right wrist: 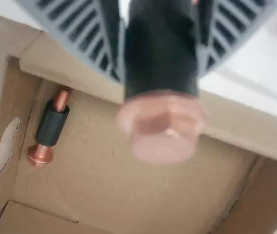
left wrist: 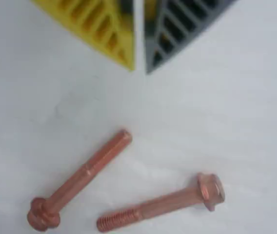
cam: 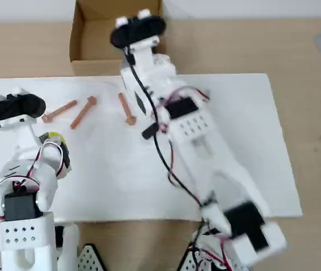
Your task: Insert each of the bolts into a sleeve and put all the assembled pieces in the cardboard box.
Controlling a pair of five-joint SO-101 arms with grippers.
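Pinched in the right gripper (right wrist: 160, 70), a bolt already wearing its black sleeve (right wrist: 162, 97) is hanging over the cardboard box (right wrist: 128, 195), where one finished piece (right wrist: 50, 127) is already lying on the floor. So two assemblies are looking done, with the second seemingly about to be dropped in. Three bare bolts (cam: 60, 110) (cam: 83, 112) (cam: 126, 108) are lying on the white sheet (cam: 234, 113), awaiting sleeves, while the left gripper (left wrist: 139, 68) is hovering beside two of them, fingers almost pressed together and holding nothing.
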